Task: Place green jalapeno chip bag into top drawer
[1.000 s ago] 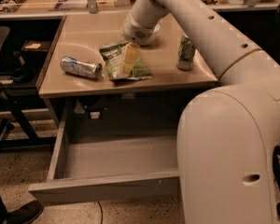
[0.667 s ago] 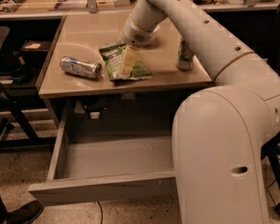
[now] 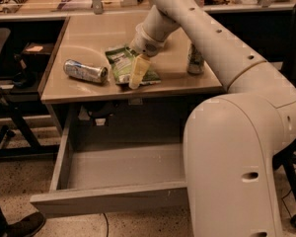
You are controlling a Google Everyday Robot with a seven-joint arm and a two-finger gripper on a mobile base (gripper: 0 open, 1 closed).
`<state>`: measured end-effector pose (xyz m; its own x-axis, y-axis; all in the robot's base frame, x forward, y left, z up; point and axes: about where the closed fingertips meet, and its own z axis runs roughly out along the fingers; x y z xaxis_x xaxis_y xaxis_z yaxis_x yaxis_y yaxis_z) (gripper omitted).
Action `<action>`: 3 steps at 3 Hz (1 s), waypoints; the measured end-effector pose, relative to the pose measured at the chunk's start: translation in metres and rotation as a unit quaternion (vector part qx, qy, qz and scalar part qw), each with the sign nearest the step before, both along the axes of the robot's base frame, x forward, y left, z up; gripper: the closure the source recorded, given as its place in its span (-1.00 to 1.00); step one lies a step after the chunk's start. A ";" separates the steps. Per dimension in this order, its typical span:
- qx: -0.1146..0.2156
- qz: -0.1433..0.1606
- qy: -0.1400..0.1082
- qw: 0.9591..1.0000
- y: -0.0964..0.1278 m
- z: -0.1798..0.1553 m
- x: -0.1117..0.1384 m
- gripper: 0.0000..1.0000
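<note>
As arm (image 3: 209, 38) arches down, end effector (image 3: 139, 71) overlies bag (image 3: 118, 63)

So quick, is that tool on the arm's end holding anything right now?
Tool: down over the green jalapeno chip bag on the desk; open, closed or holding cannot be told.

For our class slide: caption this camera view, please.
Gripper at green chip bag on desk; drawer open below.
</note>
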<state>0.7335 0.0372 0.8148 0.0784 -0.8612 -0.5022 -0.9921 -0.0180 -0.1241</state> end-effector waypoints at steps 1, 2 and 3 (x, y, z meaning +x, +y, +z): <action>0.000 0.000 0.000 1.000 0.000 0.000 0.000 -0.61; 0.000 0.000 0.000 1.000 0.000 0.000 0.000 -0.15; 0.000 0.000 0.000 1.000 0.000 0.000 0.000 0.32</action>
<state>0.7335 0.0372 0.8147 0.0784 -0.8612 -0.5022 -0.9921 -0.0180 -0.1240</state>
